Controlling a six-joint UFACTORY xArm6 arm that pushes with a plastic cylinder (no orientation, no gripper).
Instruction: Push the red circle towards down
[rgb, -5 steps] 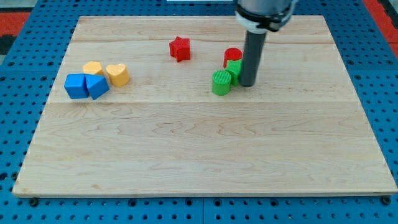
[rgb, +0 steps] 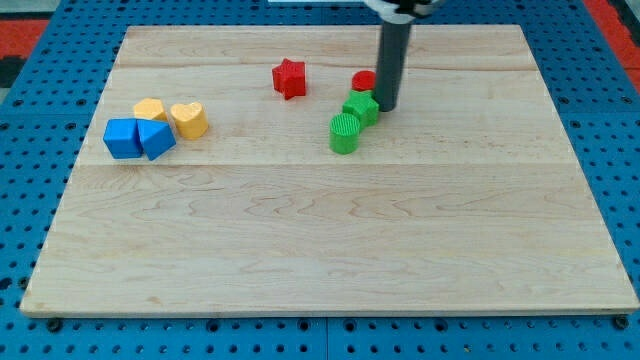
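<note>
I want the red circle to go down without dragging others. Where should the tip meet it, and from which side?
Meet the red circle on its top edge, coming from the view's top. My tip now sits at its lower right, and a green block lies directly below, so it would likely be pushed along.

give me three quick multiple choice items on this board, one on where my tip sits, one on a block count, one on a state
1. Where is my tip?
A. beside the blue blocks
B. just at the view's right of the green blocks, below the red circle
C. at the board's bottom edge

2. How many green blocks are on the board?
A. one
B. two
C. four

3. How does the red star stand?
A. alone, touching no block
B. stacked on a yellow block
C. pressed against my tip

Answers: 1 B, the rod ends by the green block with the red circle partly hidden behind it. 2 B, that block and the green cylinder. 3 A, bare wood shows all around it.
</note>
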